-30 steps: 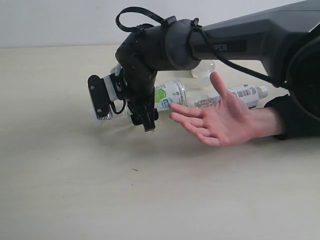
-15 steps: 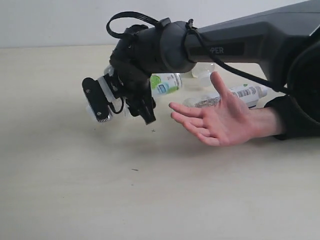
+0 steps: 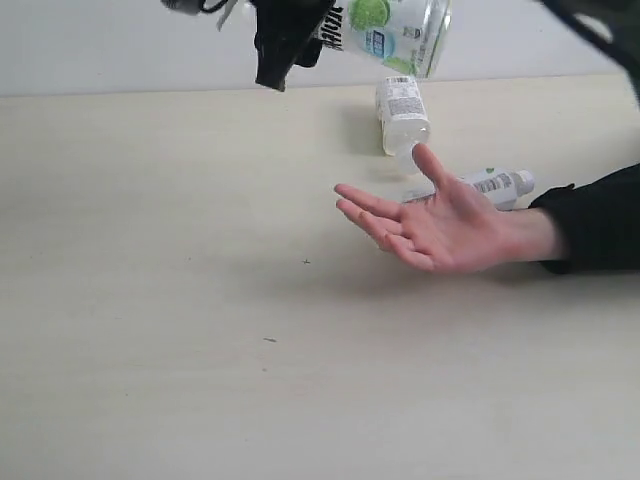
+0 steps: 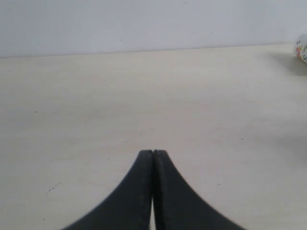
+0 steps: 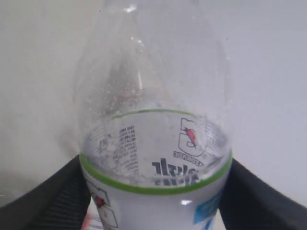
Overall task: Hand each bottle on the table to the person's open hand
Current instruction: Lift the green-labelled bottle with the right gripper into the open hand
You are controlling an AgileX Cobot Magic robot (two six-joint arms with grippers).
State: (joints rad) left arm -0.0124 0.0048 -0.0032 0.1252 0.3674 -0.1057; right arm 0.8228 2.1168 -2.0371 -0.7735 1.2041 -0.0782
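The right gripper (image 5: 153, 196) pinches the white-green labelled bottle (image 5: 154, 143). Its two black fingers (image 5: 53, 201) press on opposite sides of the label, just under the thin green band. The clear part of the bottle narrows away from the wrist camera, with small droplets on the inside of the plastic.

In the exterior view this bottle hangs high in the air at the upper edge of the picture, lying roughly sideways. It is clear of the table (image 3: 150, 300) and well apart from the person's open hand (image 3: 440, 225).

That hand lies palm up, low over the table on the right side, with the fingers spread and pointing left. A black sleeve (image 3: 600, 215) covers the wrist. Just behind the hand, a white-capped bottle (image 3: 495, 184) with a white label lies on its side on the table, partly hidden by the thumb and palm. Farther back, another white-labelled bottle (image 3: 402, 115) lies on the table, pointing roughly toward the camera.

The left gripper (image 4: 153, 191) has its jaws pressed together with nothing between them, and bare beige table lies beyond the tips. At the edge of its wrist view, a sliver of a bottle with a coloured label (image 4: 302, 48) is just visible, too cut off to read.
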